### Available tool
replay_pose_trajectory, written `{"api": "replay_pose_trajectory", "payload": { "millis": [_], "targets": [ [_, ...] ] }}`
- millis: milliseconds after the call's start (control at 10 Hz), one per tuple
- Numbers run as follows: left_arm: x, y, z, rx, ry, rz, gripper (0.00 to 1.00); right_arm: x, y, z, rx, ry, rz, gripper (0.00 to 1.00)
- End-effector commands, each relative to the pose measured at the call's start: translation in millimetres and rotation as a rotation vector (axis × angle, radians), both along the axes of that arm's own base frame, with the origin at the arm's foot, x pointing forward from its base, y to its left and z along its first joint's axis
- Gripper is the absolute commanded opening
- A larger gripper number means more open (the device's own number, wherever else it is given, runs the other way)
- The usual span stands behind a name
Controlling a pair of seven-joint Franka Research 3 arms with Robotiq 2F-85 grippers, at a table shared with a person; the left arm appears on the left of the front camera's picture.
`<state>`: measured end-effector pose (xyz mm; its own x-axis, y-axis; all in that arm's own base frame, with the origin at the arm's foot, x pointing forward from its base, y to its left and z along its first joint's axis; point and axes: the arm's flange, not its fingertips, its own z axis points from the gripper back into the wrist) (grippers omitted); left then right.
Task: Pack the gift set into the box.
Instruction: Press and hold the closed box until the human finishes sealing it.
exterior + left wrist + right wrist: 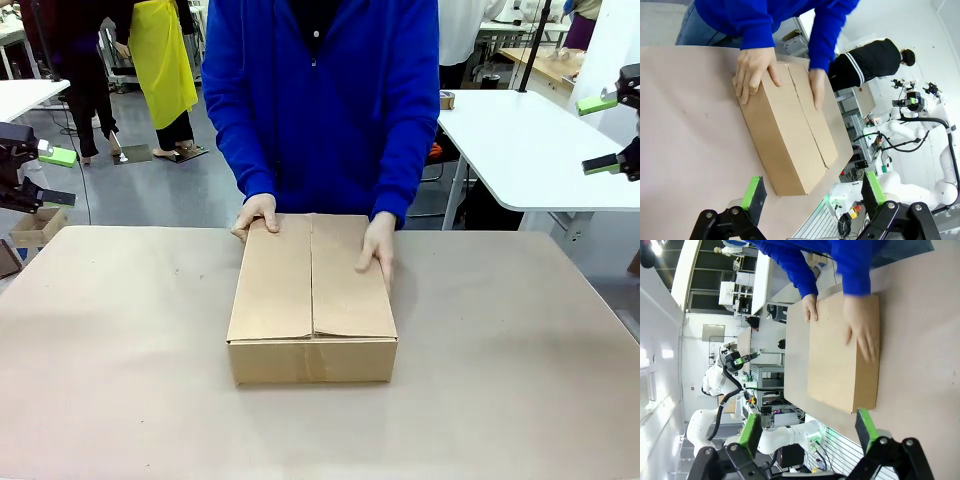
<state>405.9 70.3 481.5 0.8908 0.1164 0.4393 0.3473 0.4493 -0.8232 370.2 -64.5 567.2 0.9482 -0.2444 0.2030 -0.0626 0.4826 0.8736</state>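
As hands [255, 213] hold it, the box [312, 290] runs near-to-far.

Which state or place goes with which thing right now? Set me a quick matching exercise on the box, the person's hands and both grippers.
Things:
1. box
2. person's hands
3. left gripper
4. right gripper

States or places:
A. resting on the box's far end
B. open, raised off the right side of the table
C. flaps shut, mid-table
D. open, raised off the table's left side

Pairs: 1-C, 2-A, 3-D, 4-B.
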Motion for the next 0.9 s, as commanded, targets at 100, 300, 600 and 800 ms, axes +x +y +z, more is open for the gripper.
{"api": "replay_pose_trajectory", "payload": {
  "millis": [100, 300, 600, 800],
  "targets": [
    [-1, -3, 0, -0.021, -0.012, 0.010, 1.00, 2, 1, 3, 0.017, -0.012, 0.002, 1.00],
    [-6, -42, 6, -0.001, -0.162, -0.066, 1.00, 11, 51, -6, 0.048, -0.135, 0.262, 1.00],
    [-29, -177, -34, -0.052, -0.741, -0.164, 1.00, 38, 161, -52, 0.189, -0.507, 0.681, 1.00],
    [-40, -204, -53, 0.031, -0.958, -0.125, 1.00, 20, 200, -96, 0.394, -0.600, 0.968, 1.00]
  ]
}}
